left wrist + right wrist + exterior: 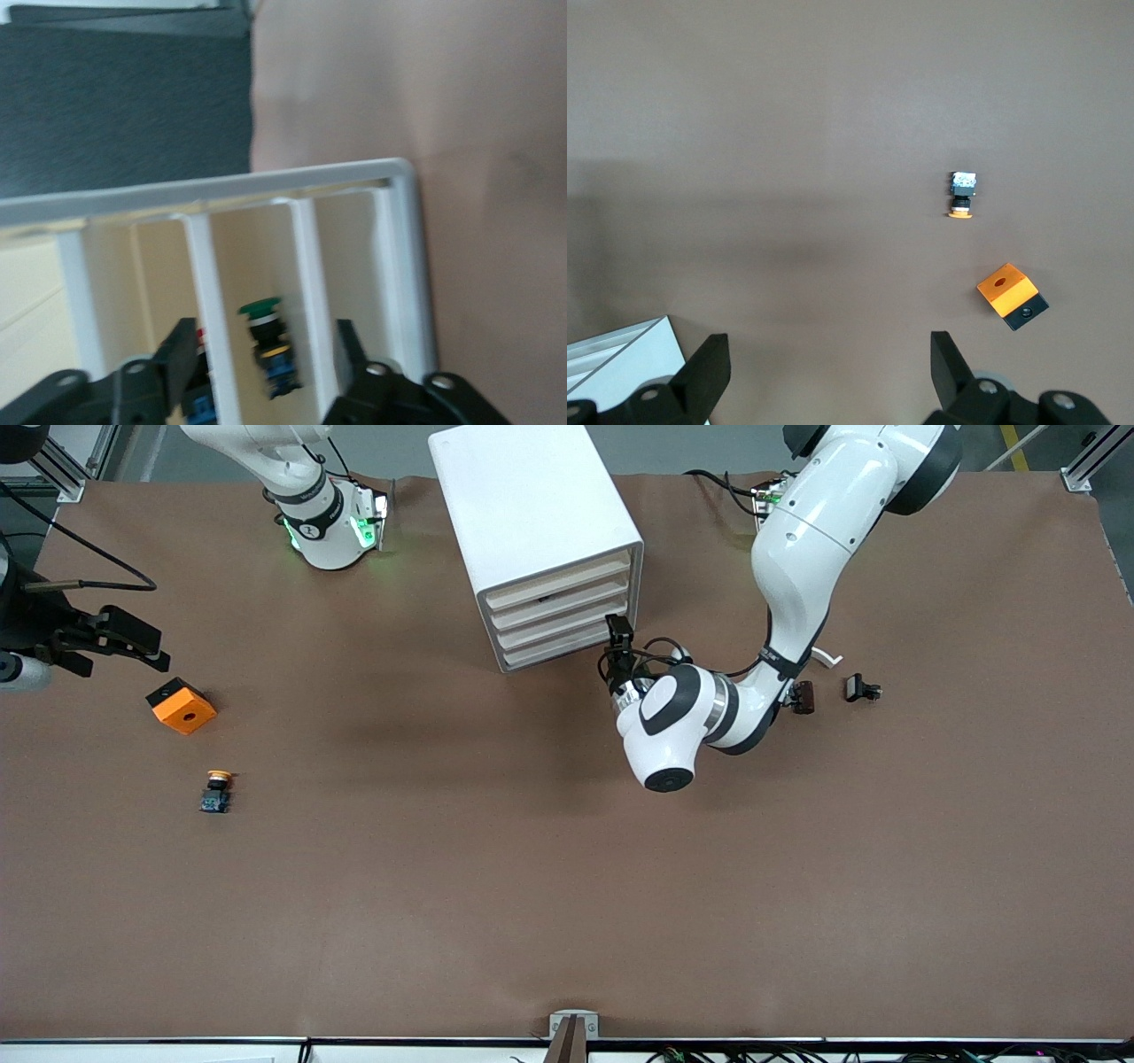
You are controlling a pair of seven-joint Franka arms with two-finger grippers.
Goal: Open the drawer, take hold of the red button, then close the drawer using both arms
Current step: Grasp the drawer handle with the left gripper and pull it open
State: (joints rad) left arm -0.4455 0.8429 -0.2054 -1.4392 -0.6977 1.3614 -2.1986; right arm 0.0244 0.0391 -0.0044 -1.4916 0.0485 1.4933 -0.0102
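The white drawer cabinet (532, 522) stands at the table's middle, toward the arms' bases, and no drawer sticks out. My left gripper (618, 631) is open at its slatted front, low on the edge toward the left arm's end. In the left wrist view the open gripper (266, 359) straddles a white slat (306, 292). A green-capped button (270, 345) lies between the slats. A sliver of the red-capped button (203, 336) shows beside one finger (180, 354), mostly hidden. My right gripper (159, 651) is open and empty above the table, near the orange block, and it shows in its own wrist view (828, 354).
An orange block with a hole (182, 705) (1008, 293) and a yellow-capped button (215, 790) (962, 197) lie toward the right arm's end. Two small black parts (803, 695) (862, 688) lie beside the left arm.
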